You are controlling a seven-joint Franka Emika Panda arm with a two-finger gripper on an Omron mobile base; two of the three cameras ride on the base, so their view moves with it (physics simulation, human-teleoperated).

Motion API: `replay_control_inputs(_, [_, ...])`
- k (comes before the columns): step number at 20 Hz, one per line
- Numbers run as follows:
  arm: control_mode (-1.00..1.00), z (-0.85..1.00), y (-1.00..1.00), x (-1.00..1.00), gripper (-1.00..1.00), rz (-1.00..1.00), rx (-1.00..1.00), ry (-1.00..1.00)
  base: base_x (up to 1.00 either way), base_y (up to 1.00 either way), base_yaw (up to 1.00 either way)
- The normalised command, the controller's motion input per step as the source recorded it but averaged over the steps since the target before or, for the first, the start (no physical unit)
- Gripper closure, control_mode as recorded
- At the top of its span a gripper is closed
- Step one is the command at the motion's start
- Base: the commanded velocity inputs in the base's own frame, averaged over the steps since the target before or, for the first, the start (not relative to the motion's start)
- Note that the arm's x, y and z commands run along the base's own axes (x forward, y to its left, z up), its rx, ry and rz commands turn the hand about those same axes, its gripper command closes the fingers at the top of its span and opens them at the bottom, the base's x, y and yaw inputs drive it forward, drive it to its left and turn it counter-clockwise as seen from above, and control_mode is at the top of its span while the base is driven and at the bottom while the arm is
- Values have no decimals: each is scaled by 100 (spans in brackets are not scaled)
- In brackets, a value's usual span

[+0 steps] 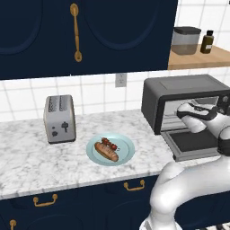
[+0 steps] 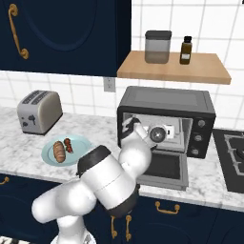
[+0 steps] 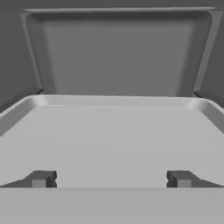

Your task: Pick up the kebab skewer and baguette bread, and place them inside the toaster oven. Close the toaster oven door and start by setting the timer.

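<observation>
While the arm reaches forward over the counter, this is how things stand from where I am watching.

Toaster oven (image 2: 167,102): dark grey box at the back of the marble counter (image 1: 27,157), under a wooden shelf (image 2: 174,69); small knobs run down its right side.
Toaster oven door (image 2: 167,167): folded down flat toward the front edge of the counter, so the cavity stands open.
Gripper (image 3: 111,178): at the oven's mouth, above the lowered door; its two dark tips stand far apart with nothing between them.
Oven tray (image 3: 113,131): pale grey, with a raised rim, lying straight ahead of the fingertips in the hand view, the cavity's back wall beyond it.
Plate (image 1: 127,155): pale blue, on the counter between the silver toaster and the oven, well apart from the gripper.
Baguette bread (image 1: 106,152): golden-brown, lying on the plate at an angle.
Kebab skewer (image 1: 110,144): reddish and dark chunks, lying just beside the bread on the same plate, on the side nearer the wall; whether they touch I cannot tell.
Silver toaster (image 1: 59,119): two slots, standing left of the plate near the tiled wall.
Shelf items: a lidded grey canister (image 2: 157,46) and a small dark bottle (image 2: 186,50), side by side.
</observation>
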Motion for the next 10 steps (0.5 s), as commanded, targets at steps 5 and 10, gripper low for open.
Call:
replay_control_inputs(5, [-100,-76,-20,-100,-100,0,-3,28,0,0,0])
replay_control_inputs(10, [-100,-67,-12,-100,-100,1,-2,34,0,0,0])
